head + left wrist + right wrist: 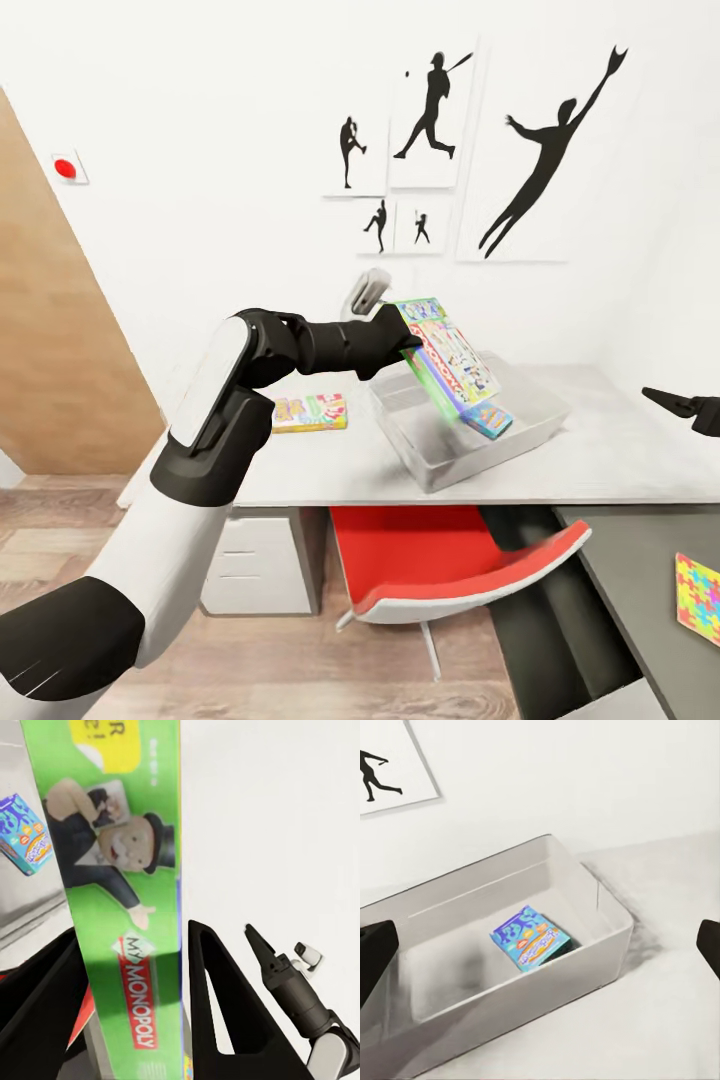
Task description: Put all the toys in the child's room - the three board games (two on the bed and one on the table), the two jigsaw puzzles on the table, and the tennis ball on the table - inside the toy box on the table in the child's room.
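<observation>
Green Monopoly box (448, 362) clamped in left tool (405, 335) above toy box (520, 425); right tool (672, 403) seemingly wide.

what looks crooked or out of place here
The Monopoly box hangs tilted over the toy box, clamped in the left gripper, not yet lying inside. Another colourful box lies on the table outside it.

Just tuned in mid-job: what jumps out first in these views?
The green Monopoly board game stands out, clamped in the left claw and tilted over the clear toy box on the white table. A small blue box already lies inside the toy box. Another colourful game box sits on the table beside it, and a bright jigsaw puzzle lies on the darker surface at lower right.
</observation>
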`<state>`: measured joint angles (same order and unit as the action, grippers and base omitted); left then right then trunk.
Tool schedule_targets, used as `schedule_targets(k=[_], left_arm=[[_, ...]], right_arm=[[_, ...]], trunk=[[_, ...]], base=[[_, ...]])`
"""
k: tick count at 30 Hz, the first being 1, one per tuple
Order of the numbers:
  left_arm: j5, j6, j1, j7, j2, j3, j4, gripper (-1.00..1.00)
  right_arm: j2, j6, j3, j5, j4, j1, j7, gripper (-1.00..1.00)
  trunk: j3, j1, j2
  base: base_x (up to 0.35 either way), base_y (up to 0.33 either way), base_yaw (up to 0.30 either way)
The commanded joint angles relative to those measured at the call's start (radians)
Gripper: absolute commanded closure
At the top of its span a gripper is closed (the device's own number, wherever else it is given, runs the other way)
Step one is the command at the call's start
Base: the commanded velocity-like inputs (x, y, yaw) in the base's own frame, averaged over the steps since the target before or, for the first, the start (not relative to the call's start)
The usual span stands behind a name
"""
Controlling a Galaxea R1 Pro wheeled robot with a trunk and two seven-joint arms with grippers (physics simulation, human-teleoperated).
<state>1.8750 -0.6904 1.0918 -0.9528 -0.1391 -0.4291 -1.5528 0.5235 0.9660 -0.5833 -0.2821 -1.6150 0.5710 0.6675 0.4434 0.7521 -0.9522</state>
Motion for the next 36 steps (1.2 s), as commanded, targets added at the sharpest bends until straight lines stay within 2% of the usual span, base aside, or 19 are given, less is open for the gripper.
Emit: schedule_targets(k=[1,18,36], left_arm=[[0.007,0.0,0.001,-0.009,0.0,0.001,-0.001,1.0],[-0.003,0.004,0.0,-0.011,0.0,-0.003,0.0,1.0],[-0.003,0.007,-0.001,-0.013,-0.001,-0.006,0.007,1.0]], right_arm=[[0.001,0.005,-0.001,0.003,0.0,0.001,0.006,-1.0],[0.003,-0.014,-0.003,0.004,0.001,0.001,0.01,-1.0],[0.002,-0.012,-0.002,0.004,0.0,0.001,0.006,-1.0]], trunk=[[0.001,0.001,-0.001],[-0.003,0.001,-0.001],[-0.003,0.001,-0.001]], base=[[0.338,0.037,-0.014],[0.337,-0.093,0.093],[0.032,-0.037,0.001]])
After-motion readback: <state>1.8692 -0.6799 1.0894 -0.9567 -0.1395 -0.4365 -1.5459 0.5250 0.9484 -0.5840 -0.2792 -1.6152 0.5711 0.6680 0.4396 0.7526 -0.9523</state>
